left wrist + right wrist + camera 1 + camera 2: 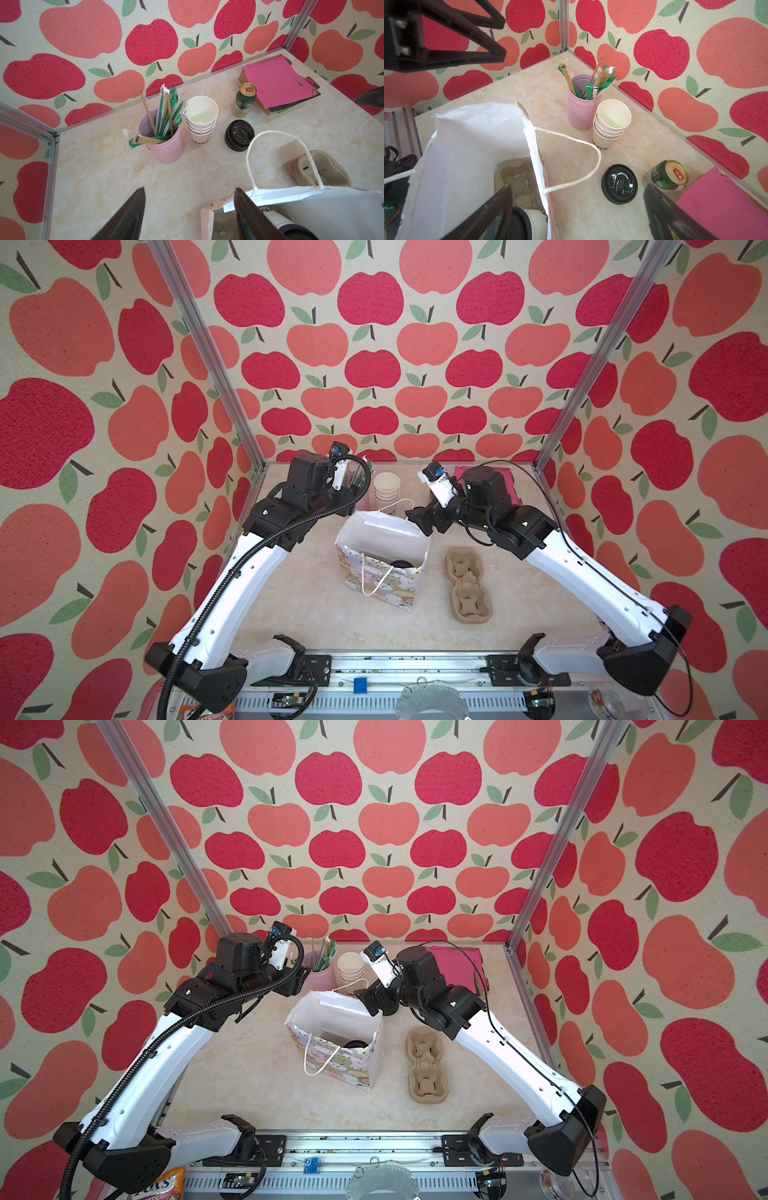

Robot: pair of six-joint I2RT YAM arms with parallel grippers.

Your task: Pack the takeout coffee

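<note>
The bag [386,593] stands in the middle of the table [291,605], with the coffee [533,224] and a carrier [517,180] in it. A second carrier [467,585] lies just right of the bag. Behind the bag, near the back edge, stands the cup stack [386,487], with the straw holder [320,969] just left of it. The lids [239,135], can [244,101] and paper tray [278,83] run toward the back right corner.

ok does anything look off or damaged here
The rim of the paper bag looks torn at one corner. Inside it the coffee cup seems to lean over instead of standing upright.
</note>
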